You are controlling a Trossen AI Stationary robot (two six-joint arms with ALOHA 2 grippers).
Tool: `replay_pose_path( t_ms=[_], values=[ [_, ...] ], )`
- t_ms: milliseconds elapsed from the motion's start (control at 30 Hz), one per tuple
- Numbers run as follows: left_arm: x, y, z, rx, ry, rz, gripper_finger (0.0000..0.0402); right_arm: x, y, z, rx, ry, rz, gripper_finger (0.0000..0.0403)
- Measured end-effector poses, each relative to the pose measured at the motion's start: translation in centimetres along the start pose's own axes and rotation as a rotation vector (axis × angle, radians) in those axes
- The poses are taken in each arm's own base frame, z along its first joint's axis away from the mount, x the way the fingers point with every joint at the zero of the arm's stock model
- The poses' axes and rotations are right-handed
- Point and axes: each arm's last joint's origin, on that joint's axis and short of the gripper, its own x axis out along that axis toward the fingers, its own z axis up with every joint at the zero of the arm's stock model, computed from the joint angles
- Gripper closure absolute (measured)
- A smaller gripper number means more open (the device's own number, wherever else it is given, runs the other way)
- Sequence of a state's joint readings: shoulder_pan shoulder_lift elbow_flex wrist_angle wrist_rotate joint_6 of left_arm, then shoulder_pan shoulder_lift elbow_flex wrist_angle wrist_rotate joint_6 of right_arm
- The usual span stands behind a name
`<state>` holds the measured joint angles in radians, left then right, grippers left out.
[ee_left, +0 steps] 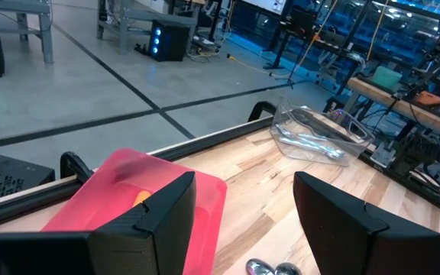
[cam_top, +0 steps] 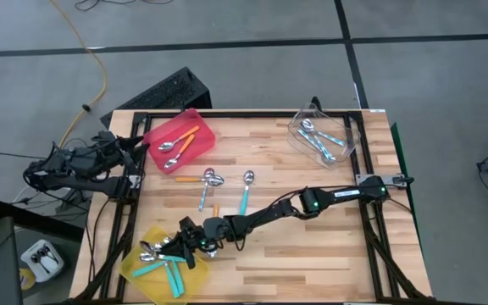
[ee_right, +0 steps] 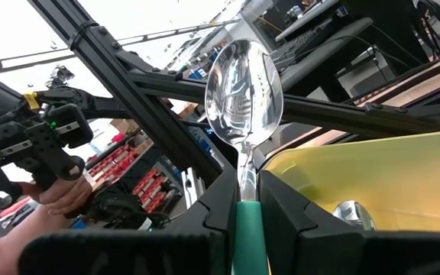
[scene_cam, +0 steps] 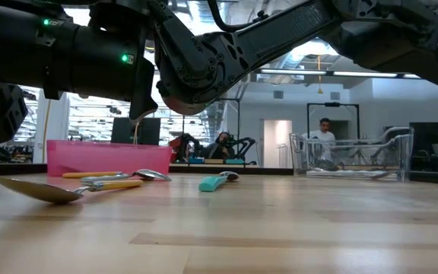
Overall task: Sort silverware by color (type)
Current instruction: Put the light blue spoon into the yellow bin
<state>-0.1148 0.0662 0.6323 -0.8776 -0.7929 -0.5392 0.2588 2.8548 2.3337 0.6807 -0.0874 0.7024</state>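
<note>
Gripping teal spoon (ee_right: 244, 107), handle mostly hidden: right gripper (ee_right: 247, 206) | left gripper (ee_left: 243, 221) jaws open

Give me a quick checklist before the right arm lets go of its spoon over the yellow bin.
1. Grip: right gripper fingers shut on the teal spoon: ok.
2. Position: right gripper at the yellow bin edge; whether the spoon is fully over it: cannot tell.
3. Colour match: yellow bin already holds teal-handled spoons: ok.
4. Left gripper open, parked by the red bin, clear of the drop: ok.
5. Spoons remaining on the table, such as a teal one: not ok, sorting unfinished.
</note>
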Motion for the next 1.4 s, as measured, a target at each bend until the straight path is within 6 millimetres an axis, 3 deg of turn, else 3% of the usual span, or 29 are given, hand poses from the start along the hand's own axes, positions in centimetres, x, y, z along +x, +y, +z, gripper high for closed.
replay_pose_path(
  t_ms=[900, 1400],
  values=[
    [0.0, 0.0, 0.0, 0.0, 0.0, 0.0, 0.0196, 0.0, -0.22, -0.39, -0.062, 0.051, -0.012, 0.0334],
    [0.0, 0.0, 0.0, 0.0, 0.0, 0.001, 0.0196, 0.0, -0.22, -0.39, -0.07, 0.05, -0.012, 0.0264]
  ],
)
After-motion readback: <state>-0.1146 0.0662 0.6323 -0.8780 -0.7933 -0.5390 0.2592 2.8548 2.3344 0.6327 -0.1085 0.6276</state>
